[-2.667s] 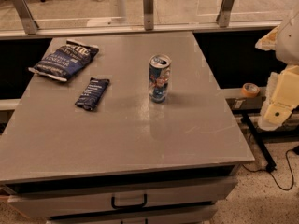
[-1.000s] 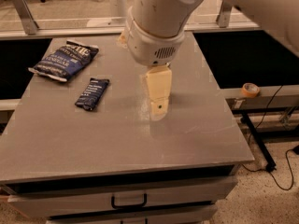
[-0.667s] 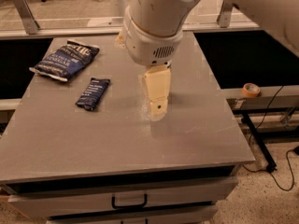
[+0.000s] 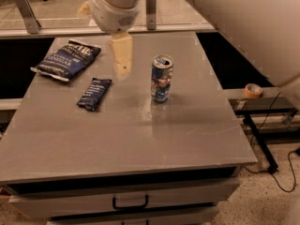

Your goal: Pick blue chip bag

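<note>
1. The big white arm (image 4: 243,27) comes in from the top right and fills that corner of the view.
2. Its round wrist (image 4: 112,8) sits at the top, a little left of the middle.
3. The cream pincer (image 4: 122,60) hangs just under the wrist and points down at a slant.
4. The pincer touches nothing.

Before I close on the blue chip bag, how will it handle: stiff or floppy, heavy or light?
The blue chip bag looks puffy and crinkled, so it is probably light and likely to cave in when squeezed. Lying flat on the table, it should slide, not roll. The gripper hangs over the table between the bag and the can.
</note>
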{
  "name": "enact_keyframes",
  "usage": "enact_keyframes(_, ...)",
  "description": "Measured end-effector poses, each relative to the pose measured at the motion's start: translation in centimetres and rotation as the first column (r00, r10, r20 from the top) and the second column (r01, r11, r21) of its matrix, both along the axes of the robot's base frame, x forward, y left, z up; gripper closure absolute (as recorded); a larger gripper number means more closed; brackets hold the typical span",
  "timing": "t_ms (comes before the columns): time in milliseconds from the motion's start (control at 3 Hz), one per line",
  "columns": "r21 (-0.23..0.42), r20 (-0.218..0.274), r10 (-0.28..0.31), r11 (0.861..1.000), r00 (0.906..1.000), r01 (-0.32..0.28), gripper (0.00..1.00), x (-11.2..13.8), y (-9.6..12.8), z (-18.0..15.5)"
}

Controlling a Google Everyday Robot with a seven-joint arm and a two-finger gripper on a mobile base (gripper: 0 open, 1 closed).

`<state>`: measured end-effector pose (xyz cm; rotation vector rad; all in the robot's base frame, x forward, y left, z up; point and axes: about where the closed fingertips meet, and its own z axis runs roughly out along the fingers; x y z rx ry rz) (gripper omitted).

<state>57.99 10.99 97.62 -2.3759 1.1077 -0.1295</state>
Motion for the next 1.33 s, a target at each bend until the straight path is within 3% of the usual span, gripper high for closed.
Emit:
enact_keyframes(333, 0.096, 0.018, 0.025, 0.995, 0.9995, -0.027, 0.00, 6.7, 3.2, -1.7)
enact_keyframes(667, 0.132, 0.057, -0.001, 0.991, 0.9984, -0.007, 0.00, 11.6, 6.9, -4.4)
enact_keyframes(1333, 0.150, 0.060, 0.011, 0.989, 0.9982, -0.020, 0.00, 12.4, 9.1, -4.5)
